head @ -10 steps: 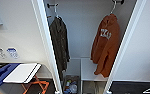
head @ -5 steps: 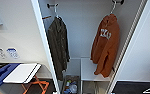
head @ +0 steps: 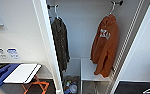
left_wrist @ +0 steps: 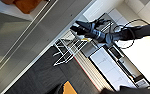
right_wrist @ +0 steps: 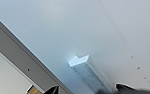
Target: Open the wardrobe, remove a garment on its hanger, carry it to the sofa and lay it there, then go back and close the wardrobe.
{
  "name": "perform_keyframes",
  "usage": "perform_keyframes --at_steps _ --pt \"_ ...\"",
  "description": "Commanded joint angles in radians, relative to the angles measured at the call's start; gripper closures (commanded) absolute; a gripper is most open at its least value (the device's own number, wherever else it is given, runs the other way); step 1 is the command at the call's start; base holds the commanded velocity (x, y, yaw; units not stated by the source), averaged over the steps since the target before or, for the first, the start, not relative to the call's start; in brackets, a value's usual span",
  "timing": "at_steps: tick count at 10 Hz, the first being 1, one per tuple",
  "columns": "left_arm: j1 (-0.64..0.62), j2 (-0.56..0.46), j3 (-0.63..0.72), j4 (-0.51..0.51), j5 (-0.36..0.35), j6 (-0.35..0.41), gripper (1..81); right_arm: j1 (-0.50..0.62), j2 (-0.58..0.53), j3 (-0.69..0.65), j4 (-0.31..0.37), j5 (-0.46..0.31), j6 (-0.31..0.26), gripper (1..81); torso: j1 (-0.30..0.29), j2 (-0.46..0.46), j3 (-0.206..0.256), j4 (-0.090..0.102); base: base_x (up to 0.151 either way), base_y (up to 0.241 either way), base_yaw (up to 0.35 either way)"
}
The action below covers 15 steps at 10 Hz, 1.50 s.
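Since a second ago the whole head view has slid a touch, so the robot itself has shifted; the clothes hang where they were. The tall white wardrobe (head: 47,47) stands open. Inside are two garments, each on its own hanger on the dark rail: a rust-orange fleece hooded sweatshirt (head: 105,47) with white chest lettering to the right, and a dark olive buttoned jacket (head: 60,45) to the left, well apart. The sweatshirt's hem rests against a white inner shelf (head: 89,71).

The fleece looks soft, light and floppy, so I'd take it by the thin white plastic hanger (head: 112,8) near the hook rather than the cloth.

In the left wrist view the right gripper (left_wrist: 77,26) has its dark fingers wide apart, holding nothing. The left gripper is wide open too.
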Motion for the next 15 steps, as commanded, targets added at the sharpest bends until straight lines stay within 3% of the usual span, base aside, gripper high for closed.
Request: perform_keyframes --at_steps 1,9,15 --pt "-0.111 -0.071 0.012 0.018 -0.011 0.002 1.0 -0.012 0.011 0.148 -0.038 -0.291 0.061 1.0 0.000 0.000 0.000 0.000 0.000 0.000 0.000" --pt "-0.109 -0.080 0.003 0.017 -0.011 0.000 1.0 -0.065 -0.081 0.157 -0.038 -0.225 0.058 1.0 -0.003 -0.001 0.000 0.000 0.000 0.000 0.000" --pt "-0.085 -0.051 -0.075 0.017 -0.010 -0.002 1.0 -0.141 -0.093 0.046 -0.046 -0.167 0.063 1.0 -0.008 -0.003 0.001 0.000 0.000 0.000 0.000"
